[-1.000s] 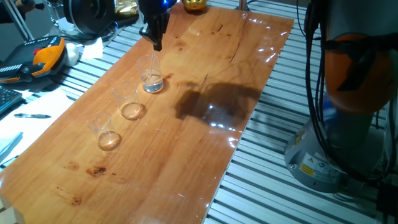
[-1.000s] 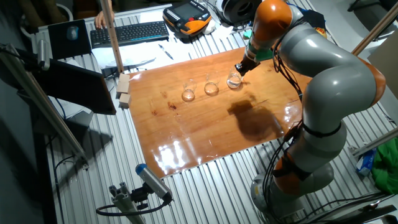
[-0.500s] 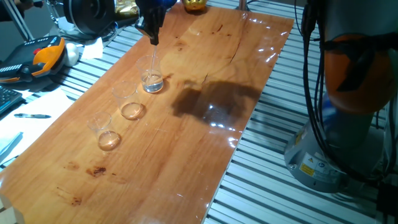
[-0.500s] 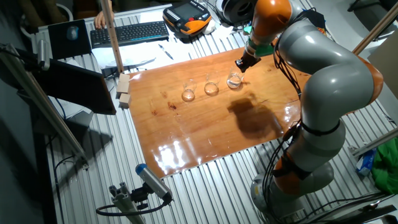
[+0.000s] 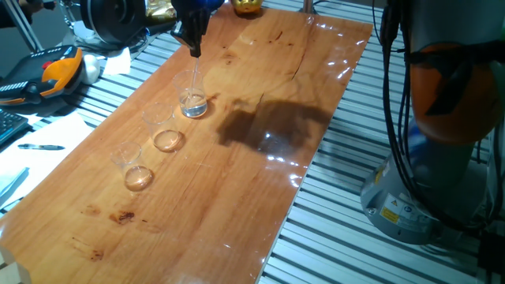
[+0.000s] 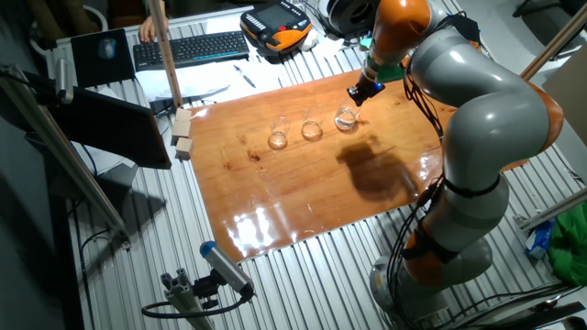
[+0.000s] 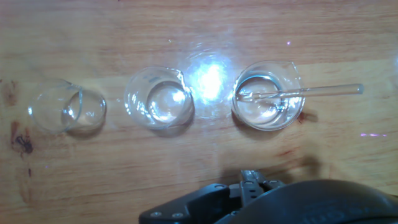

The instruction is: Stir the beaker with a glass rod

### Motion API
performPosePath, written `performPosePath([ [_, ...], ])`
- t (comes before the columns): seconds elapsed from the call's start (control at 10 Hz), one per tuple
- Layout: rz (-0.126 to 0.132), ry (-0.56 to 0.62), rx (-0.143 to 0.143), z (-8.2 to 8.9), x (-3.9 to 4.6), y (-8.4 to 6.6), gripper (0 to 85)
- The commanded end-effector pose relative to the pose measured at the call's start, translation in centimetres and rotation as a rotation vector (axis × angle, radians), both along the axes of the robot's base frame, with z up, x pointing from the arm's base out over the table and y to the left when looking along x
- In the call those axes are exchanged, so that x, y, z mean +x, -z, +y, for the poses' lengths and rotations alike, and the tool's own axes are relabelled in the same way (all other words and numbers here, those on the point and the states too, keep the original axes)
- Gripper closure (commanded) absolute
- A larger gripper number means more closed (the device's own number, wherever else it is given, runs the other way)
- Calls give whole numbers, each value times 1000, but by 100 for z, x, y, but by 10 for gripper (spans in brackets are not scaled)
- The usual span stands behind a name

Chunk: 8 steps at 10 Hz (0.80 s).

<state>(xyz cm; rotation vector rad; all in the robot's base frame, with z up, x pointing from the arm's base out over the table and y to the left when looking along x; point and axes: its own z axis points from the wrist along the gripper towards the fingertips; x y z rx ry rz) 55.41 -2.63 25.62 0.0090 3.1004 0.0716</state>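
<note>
The beaker [image 5: 193, 99] with the silvery-white bottom stands at the far end of a row of three, also in the other fixed view [image 6: 346, 117] and the hand view [image 7: 267, 96]. The glass rod [image 7: 311, 91] leans inside it, its lower end on the bottom and its upper end over the rim. It shows faintly in one fixed view [image 5: 196, 76]. My gripper [image 5: 194, 49] hangs just above the beaker, apart from the rod, and holds nothing. It also shows in the other fixed view [image 6: 356, 94] and at the lower edge of the hand view [image 7: 254, 183].
Two amber-bottomed beakers [image 5: 166, 131] [image 5: 134, 170] stand in line with the task beaker on the wooden tabletop [image 5: 260, 181]. Two wooden blocks [image 6: 182, 133] sit at the board's left edge. A keyboard [image 6: 188, 48] and a pendant [image 6: 275, 23] lie beyond it.
My gripper has risen a little from the beaker's rim. The rod has stayed leaning in the beaker. The beakers have not moved.
</note>
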Motion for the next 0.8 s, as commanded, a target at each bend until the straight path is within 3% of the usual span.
performPosePath([
  [0.0,3,-3,1,-35,1,-11,850],
  [0.5,3,0,6,-130,33,-5,850],
  [0.7,0,4,-6,-180,32,-23,850],
])
